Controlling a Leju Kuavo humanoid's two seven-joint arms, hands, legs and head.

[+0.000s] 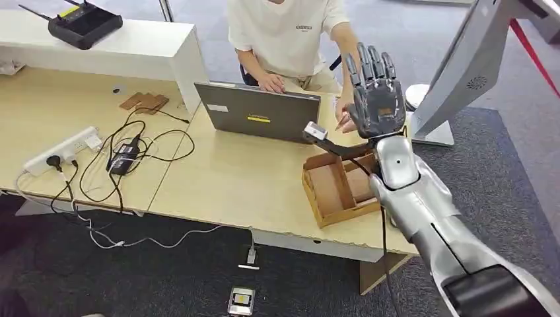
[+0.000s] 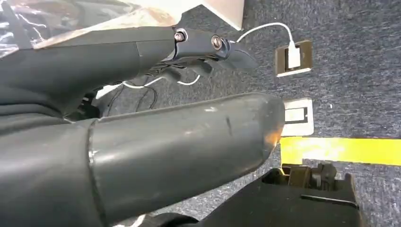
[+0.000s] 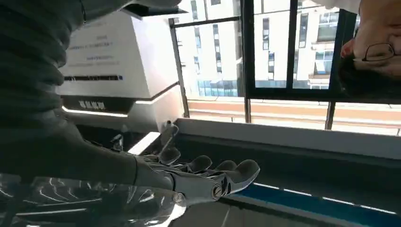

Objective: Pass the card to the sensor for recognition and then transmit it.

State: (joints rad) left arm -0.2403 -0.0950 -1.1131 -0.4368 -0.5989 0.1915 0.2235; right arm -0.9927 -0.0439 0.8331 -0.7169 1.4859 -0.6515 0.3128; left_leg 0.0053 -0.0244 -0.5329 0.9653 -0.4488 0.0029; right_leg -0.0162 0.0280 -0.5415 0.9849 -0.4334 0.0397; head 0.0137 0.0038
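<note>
1. The right hand (image 1: 376, 92) is standing raised above the table's (image 1: 231, 185) far edge, fingers stretched wide and straight, holding nothing.
2. No card can be made out near it; I cannot tell where it is lying.
3. A person's hand (image 1: 345, 119) is reaching just beside the right hand.
4. An open cardboard box (image 1: 338, 187) is sitting below the wrist.
5. The left hand (image 2: 208, 47) is hanging over carpet; whether its fingers are closed, I cannot tell.

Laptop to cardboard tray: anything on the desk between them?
Head view: bare desk between laptop and tray; only the small wrist camera pokes out above that gap.
</note>
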